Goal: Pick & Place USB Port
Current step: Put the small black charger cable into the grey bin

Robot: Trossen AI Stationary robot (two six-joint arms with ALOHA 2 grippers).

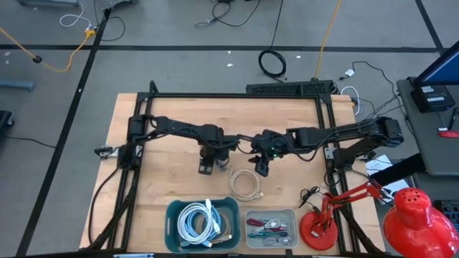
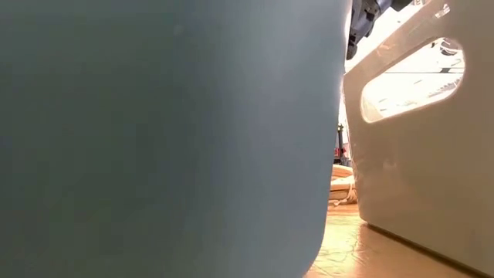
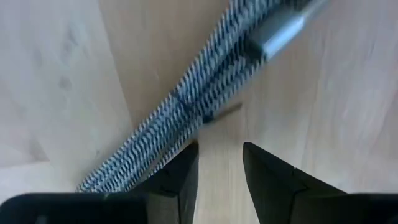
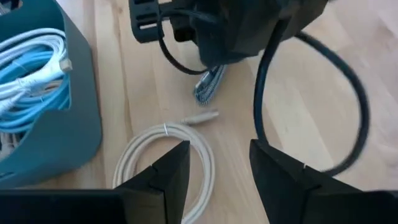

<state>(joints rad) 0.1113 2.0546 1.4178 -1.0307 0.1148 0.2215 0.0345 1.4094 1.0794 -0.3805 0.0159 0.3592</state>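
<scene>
A black-and-white braided USB cable (image 3: pixel 186 106) lies on the wooden table, its silver plug (image 3: pixel 283 31) at one end. My left gripper (image 3: pixel 219 155) points straight down just over it, open, with bare wood between its fingers and the cable running past one fingertip (image 3: pixel 186 155). In the right wrist view the braided cable (image 4: pixel 208 84) shows under the left gripper. My right gripper (image 4: pixel 219 162) hangs open above a coiled white cable (image 4: pixel 168 155), holding nothing. In the high view my left gripper (image 1: pixel 206 166) and right gripper (image 1: pixel 262 168) stand side by side at mid-table. My left gripper comes at the braided cable from above, and one fingertip (image 3: pixel 186 155) stands right at the cable's edge (image 3: pixel 168 140). Whether it touches the cable I cannot tell. Nothing lies between the two fingers.
A teal bin (image 1: pixel 172 229) with white and blue cables stands at the near edge, with a grey tray (image 1: pixel 294 228) of coloured cables to its right. The coiled white cable (image 1: pixel 245 184) lies between the grippers and the bins. A red lamp (image 1: pixel 337 215) stands near right.
</scene>
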